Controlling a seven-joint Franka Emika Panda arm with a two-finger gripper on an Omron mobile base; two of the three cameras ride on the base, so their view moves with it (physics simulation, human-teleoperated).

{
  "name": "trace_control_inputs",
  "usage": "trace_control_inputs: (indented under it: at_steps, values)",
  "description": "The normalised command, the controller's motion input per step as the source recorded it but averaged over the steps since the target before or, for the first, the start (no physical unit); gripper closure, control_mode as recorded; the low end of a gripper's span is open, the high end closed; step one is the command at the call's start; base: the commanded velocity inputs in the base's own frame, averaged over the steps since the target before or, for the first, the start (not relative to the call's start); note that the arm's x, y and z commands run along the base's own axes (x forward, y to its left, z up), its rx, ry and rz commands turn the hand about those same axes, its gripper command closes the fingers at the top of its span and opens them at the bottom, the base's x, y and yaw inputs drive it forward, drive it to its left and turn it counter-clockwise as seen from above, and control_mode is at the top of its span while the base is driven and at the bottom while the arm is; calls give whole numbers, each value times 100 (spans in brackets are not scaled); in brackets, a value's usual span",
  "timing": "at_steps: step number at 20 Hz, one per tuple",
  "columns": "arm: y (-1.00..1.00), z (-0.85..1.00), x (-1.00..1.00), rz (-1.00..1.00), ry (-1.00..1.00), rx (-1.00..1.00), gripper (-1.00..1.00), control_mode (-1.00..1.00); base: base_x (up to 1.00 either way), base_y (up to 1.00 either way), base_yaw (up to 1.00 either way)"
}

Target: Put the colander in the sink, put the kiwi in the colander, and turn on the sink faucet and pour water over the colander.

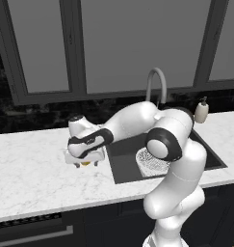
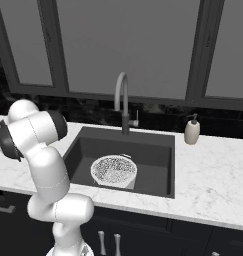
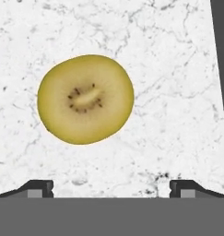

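Note:
The kiwi [image 3: 85, 99] lies cut face up on the white marble counter, a yellow-green disc with dark seeds. My gripper [image 3: 112, 189] hangs open just above it, its two dark fingertips [image 3: 39, 188] spread wide with nothing between them, and the fruit sits a little left of their middle. From the left base view, the gripper [image 1: 83, 161] points down at the counter left of the sink, with the kiwi [image 1: 86, 164] peeking out under it. The white mesh colander [image 2: 113, 170] stands in the dark sink [image 2: 153, 150]. The grey gooseneck faucet [image 2: 122, 100] rises behind the basin.
A beige soap dispenser [image 2: 192, 131] stands on the counter right of the sink. In the left base view my own elbow covers part of the colander [image 1: 146, 163]. The sink's dark edge [image 3: 221, 46] runs along the right side of the hand view. Dark windows line the back wall.

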Motion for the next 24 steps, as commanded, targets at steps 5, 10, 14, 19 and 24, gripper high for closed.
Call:
trace_control_inputs:
  at_steps: [5,10,14,19,24]
  values:
    - [0,-6,10,1,-9,0,-100,-100,0,0,0]
    - [-1,0,21,2,-13,0,-100,-100,0,0,0]
    - [0,-6,23,1,-7,0,-100,-100,0,0,0]
    - [0,-18,32,2,0,0,-100,-100,0,0,0]
    - [8,-16,38,5,0,0,-100,-100,0,0,0]
